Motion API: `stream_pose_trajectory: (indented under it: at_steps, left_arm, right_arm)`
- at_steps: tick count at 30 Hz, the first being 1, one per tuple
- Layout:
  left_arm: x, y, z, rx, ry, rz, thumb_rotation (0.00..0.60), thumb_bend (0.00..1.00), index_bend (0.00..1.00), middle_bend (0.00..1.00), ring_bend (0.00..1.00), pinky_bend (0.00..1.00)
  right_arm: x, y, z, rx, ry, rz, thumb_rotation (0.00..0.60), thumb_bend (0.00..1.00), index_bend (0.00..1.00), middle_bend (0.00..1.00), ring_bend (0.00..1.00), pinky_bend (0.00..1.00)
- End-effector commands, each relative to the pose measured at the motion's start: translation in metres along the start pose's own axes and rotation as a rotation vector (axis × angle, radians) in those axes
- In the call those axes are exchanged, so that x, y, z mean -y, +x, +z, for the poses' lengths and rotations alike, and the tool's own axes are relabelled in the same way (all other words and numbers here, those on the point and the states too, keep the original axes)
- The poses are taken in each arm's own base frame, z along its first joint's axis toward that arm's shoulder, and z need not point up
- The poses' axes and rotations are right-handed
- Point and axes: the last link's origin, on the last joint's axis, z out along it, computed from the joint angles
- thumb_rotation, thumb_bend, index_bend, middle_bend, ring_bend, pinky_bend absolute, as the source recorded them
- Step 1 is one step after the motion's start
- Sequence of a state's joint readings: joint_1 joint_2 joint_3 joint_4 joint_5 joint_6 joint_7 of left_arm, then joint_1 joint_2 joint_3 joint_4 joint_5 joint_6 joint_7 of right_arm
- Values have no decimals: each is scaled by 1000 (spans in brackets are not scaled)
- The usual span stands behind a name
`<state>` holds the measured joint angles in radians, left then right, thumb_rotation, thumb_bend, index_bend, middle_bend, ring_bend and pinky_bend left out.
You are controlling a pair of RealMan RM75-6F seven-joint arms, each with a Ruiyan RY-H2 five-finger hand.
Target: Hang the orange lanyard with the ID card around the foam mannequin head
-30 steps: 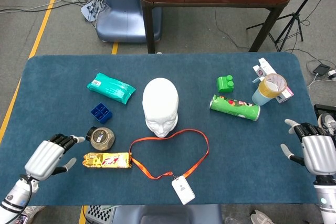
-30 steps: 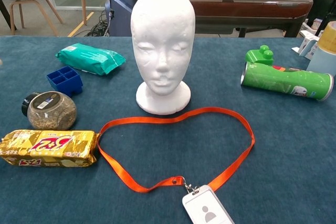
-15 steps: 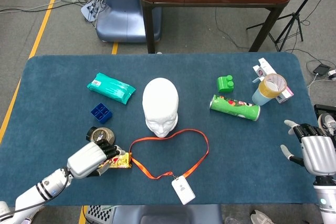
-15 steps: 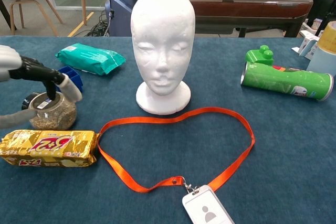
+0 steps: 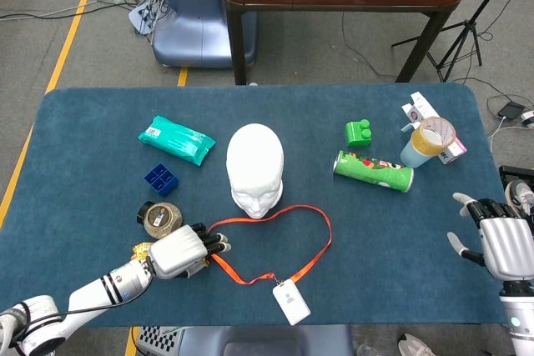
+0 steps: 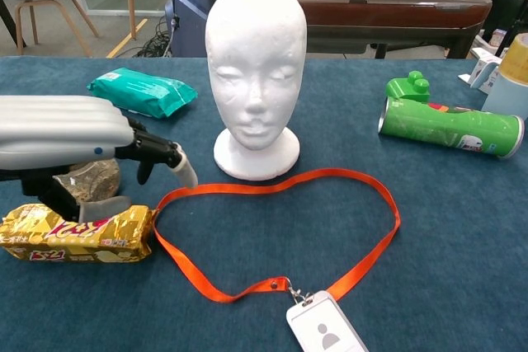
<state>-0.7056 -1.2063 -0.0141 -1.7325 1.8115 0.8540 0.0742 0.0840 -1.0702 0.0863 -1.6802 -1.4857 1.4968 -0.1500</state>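
Head view: one orange lanyard (image 5: 284, 235), one foam head (image 5: 255, 169), two empty, spread robot hands (image 5: 185, 251).

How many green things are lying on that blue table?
3. A teal-green packet lies left of the foam head; a green toy block lies to its right; a green tube can lies on its side just below that block.

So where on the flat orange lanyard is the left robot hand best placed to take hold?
Probably the left bend of the orange fabric lanyard, by the gold snack packet. The left robot hand already hovers there, fingers pointing at the strap. The ribbon lies flat on the blue table, so pinch from above. The card end is farther off.
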Motion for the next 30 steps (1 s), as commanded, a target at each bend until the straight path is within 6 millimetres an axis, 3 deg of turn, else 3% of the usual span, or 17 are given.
stream_pose_trajectory:
  at_steps: [1, 13, 20, 30]
  left_arm:
    - [-5, -1, 9, 15, -14, 15, 600, 494, 214, 213, 421, 272]
    - [-14, -17, 30, 112, -14, 88, 600, 515, 212, 209, 447, 272]
    - [-11, -26, 25, 154, 11, 131, 600, 515, 244, 216, 464, 272]
    - [2, -35, 1, 228, 55, 183, 600, 516, 360, 329, 482, 272]
  right_arm:
    - [0, 0, 0, 2, 0, 1, 600, 269, 255, 439, 293, 325]
    - [-5, -3, -4, 13, -14, 6, 600, 268, 255, 439, 294, 325]
    - [-8, -3, -8, 14, -26, 9, 600, 269, 255, 439, 294, 325]
    - [-7, -5, -10, 16, -21, 16, 600, 269, 255, 439, 294, 325]
